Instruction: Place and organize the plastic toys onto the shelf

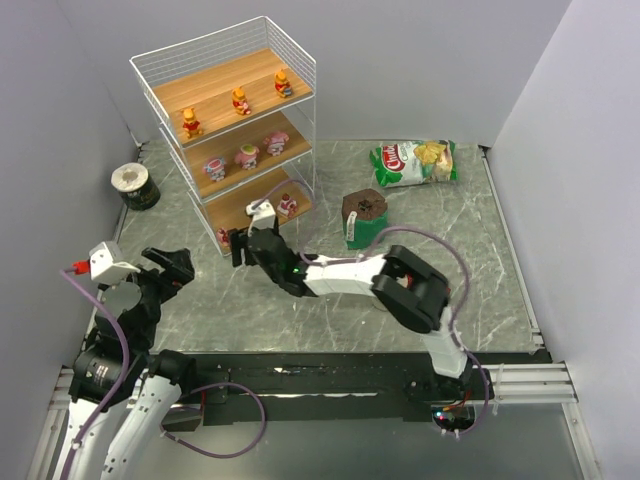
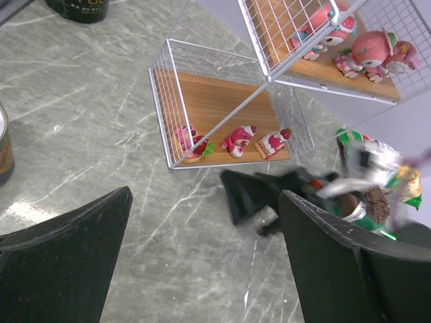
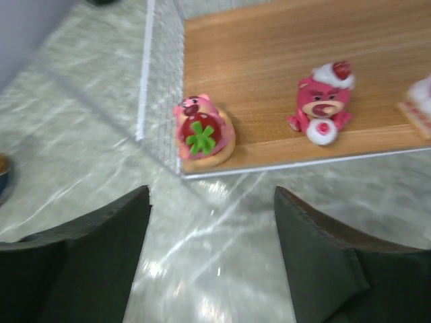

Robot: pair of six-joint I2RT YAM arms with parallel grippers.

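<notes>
Nothing legible. The green snack bag (image 1: pixel 415 160) bears a red logo, too small to read; the print on the dark can (image 2: pixel 75 7) is cut off.

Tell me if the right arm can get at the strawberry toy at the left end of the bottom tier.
Probably yes: the open right claw faces the strawberry toy at the shelf front edge, with nothing between them.
</notes>
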